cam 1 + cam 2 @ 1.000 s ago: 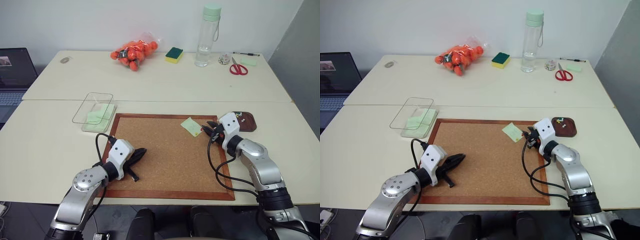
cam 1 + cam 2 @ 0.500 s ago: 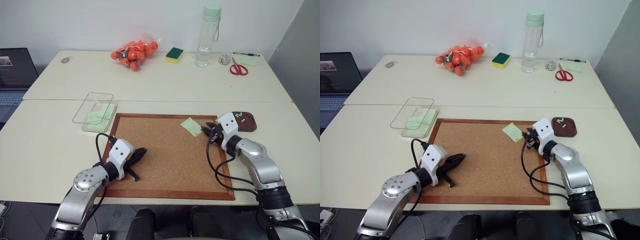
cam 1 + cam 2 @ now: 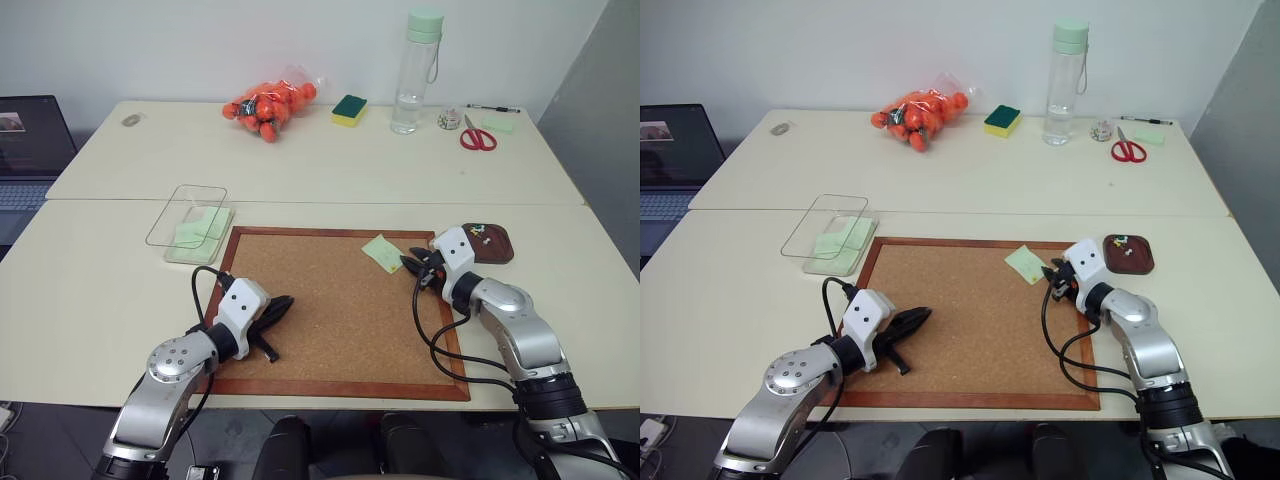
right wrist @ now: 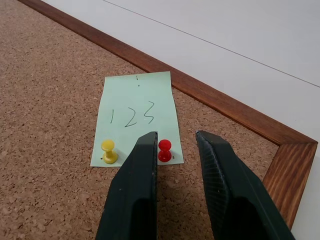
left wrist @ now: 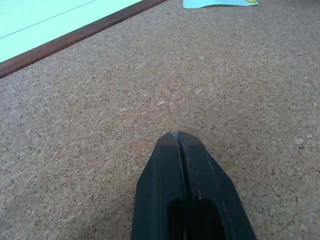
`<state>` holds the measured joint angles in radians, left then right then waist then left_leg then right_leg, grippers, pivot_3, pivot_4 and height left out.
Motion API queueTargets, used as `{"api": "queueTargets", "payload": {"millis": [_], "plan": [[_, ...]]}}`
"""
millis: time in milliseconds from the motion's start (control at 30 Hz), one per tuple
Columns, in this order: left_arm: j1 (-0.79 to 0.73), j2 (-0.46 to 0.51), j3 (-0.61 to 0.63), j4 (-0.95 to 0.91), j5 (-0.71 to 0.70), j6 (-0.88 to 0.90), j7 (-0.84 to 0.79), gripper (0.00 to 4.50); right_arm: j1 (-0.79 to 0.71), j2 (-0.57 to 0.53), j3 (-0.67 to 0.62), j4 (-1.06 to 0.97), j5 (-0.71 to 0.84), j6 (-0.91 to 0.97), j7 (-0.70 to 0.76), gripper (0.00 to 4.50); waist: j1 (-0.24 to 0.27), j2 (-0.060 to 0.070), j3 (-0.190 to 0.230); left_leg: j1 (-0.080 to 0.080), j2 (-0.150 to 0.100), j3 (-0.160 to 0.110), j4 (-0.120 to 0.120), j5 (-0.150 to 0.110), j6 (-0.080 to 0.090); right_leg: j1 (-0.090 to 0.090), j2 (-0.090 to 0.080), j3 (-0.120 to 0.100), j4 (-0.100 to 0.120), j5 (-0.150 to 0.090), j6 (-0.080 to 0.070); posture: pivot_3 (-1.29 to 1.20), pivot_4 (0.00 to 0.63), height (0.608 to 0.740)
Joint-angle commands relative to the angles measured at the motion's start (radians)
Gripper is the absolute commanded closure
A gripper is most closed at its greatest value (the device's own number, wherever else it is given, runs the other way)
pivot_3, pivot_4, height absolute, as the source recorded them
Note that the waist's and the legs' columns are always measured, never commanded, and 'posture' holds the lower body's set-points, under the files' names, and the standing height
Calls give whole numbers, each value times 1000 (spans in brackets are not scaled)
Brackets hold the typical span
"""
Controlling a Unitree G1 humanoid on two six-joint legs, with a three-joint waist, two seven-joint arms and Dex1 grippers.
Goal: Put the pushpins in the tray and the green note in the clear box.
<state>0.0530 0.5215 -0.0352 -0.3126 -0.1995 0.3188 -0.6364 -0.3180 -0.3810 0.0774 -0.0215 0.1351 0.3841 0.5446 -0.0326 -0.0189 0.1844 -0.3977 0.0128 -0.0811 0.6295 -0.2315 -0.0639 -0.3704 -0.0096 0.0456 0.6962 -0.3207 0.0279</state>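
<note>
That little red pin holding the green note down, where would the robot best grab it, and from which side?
Probably by its plastic head, not the buried point. The red pin stands upright in the green note on the cork board, its waisted head offering two opposite sides to pinch. The right end effector is open, just beside it, so coming in low from the note's pinned edge and pulling straight out seems best.

Right gripper nearer the pinned note

The right gripper point(image 3: 408, 264) has edged slightly toward the green note point(image 3: 381, 252) on the cork board point(image 3: 330, 330), its fingertips now just beside the note's near edge. In the right wrist view its parted fingers point(image 4: 136, 190) frame the red pushpin point(image 4: 164, 150). No object has shifted.
</note>
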Motion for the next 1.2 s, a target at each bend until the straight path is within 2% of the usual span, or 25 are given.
{"api": "queueTargets", "payload": {"millis": [33, 233, 467, 1200], "plan": [[3, -3, -15, -7, 8, 1, 1, 4500, 0, -3, 3, -16, -5, 5, 0, 3217, 0, 0, 0, 0, 0, 0, 0, 0, 0, 0, 0, 0, 0, 0, 0, 0, 150, 740], [3, 0, -13, -6, 9, 1, 0, 4500, -13, 3, 6, 0, -10, 14, -7, 3217, 0, 0, 0, 0, 0, 0, 0, 0, 0, 0, 0, 0, 0, 0, 0, 0, 150, 740], [2, 0, -12, -5, 10, 0, -1, 4500, -19, 6, -3, 10, -11, 11, -14, 4465, 0, 0, 0, 0, 0, 0, 0, 0, 0, 0, 0, 0, 0, 0, 0, 0, 150, 740], [12, 9, -17, -9, 13, 5, -10, 4500, 36, 42, -87, -92, 92, -49, -19, 4465, 1, 0, 0, -1, 0, 0, 0, 0, 0, -1, -1, 0, 0, 0, 0, 0, 150, 740]]}}
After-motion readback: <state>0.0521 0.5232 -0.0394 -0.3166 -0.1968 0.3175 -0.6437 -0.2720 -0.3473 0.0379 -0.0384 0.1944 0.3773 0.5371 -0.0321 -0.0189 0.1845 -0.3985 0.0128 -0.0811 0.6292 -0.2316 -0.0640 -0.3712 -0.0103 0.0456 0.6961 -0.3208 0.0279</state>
